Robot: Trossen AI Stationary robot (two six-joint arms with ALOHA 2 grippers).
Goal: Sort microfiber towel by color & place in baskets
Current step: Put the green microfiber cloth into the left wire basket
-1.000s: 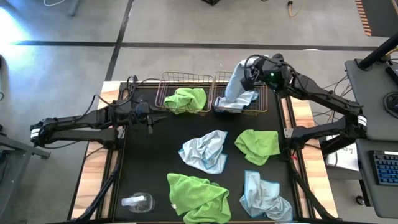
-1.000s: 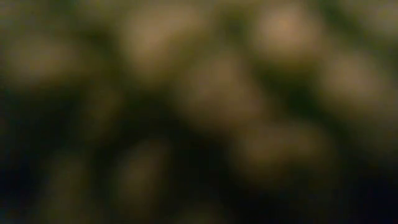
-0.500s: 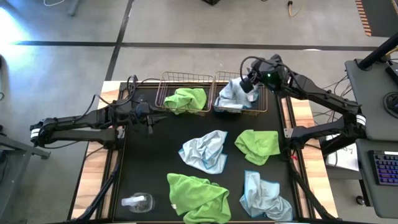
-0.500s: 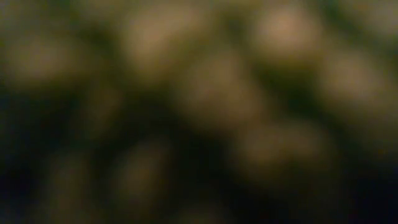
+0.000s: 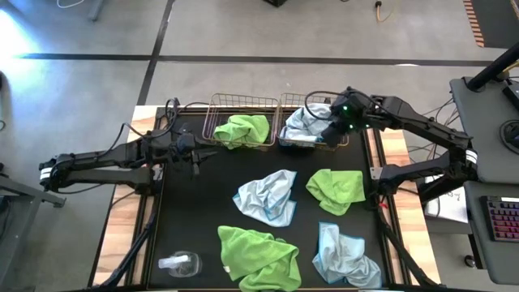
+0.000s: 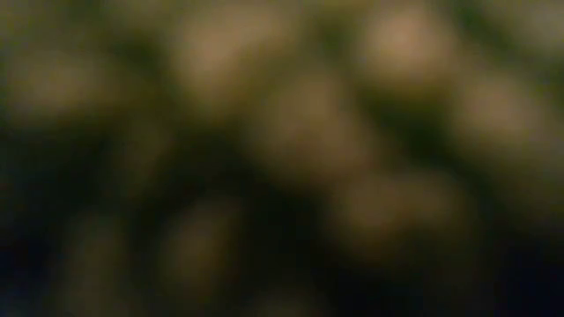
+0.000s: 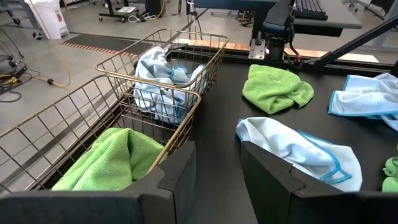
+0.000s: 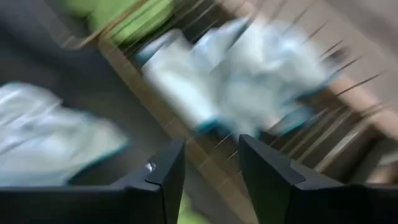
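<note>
Two wire baskets stand side by side at the table's far edge. The left basket (image 5: 212,110) holds a lime green towel (image 5: 243,130). The right basket (image 5: 290,97) holds a pale blue towel (image 5: 303,123), crumpled inside it. My right gripper (image 5: 329,136) hovers open over that basket's near right corner, with nothing between its fingers (image 8: 163,177). My left gripper (image 5: 206,154) stands open and empty just left of the left basket. Two pale blue towels (image 5: 268,197) (image 5: 345,259) and two green ones (image 5: 335,191) (image 5: 255,255) lie crumpled on the black mat.
A small clear bottle (image 5: 178,262) lies near the table's front left corner. The low view is a blur and shows nothing usable. Wooden table strips (image 5: 122,219) flank the black mat on both sides.
My right gripper has opened and let go of the pale blue towel, which had hung from it above the right basket and has dropped into the basket in a heap. The gripper has then gone toward the table's near edge, over the basket's near right corner.
</note>
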